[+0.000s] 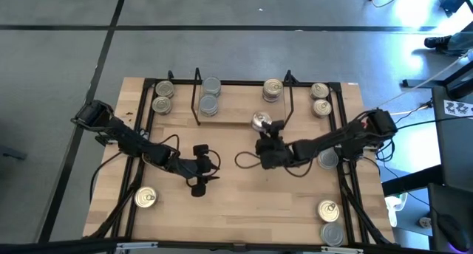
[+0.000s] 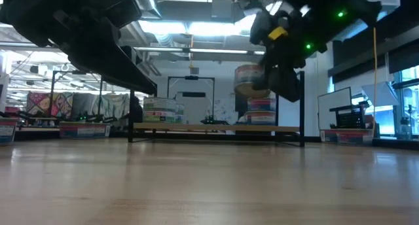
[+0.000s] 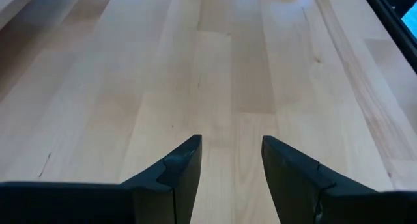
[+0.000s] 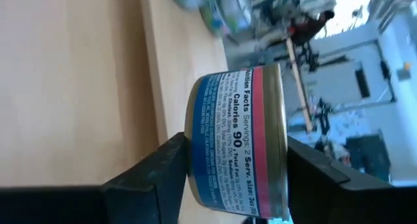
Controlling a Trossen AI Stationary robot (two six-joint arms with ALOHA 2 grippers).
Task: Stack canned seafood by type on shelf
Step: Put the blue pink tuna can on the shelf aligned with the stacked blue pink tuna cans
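Note:
The shelf [image 1: 240,110], a black wire rack with a light board, stands at the table's far middle. On its left part stand two stacks of silver-topped tins [image 1: 209,95], and on its right part a stack of tins [image 1: 273,90]. My right gripper [image 1: 267,130] is shut on a tin with a blue and red label [image 4: 238,139], just in front of the shelf's right part and above the table [image 2: 252,80]. My left gripper [image 3: 231,162] hangs open over bare wood at the table's middle [image 1: 201,169]. My right gripper pinches the tin between its two fingers, one on the bottom face [image 4: 190,155] and one on the top face [image 4: 285,155]. The fingers come nearly level from the table's right side. The tin is lifted clear of the table, roughly upright, its silver top [image 1: 260,121] showing from above.
Loose tins stand left of the shelf [image 1: 162,97], right of it [image 1: 320,97], near the front left [image 1: 145,198], at the front right [image 1: 329,221] and under my right arm [image 1: 327,159]. Black frame bars run along the table's edges [image 1: 347,136]. Bare wood lies between the arms.

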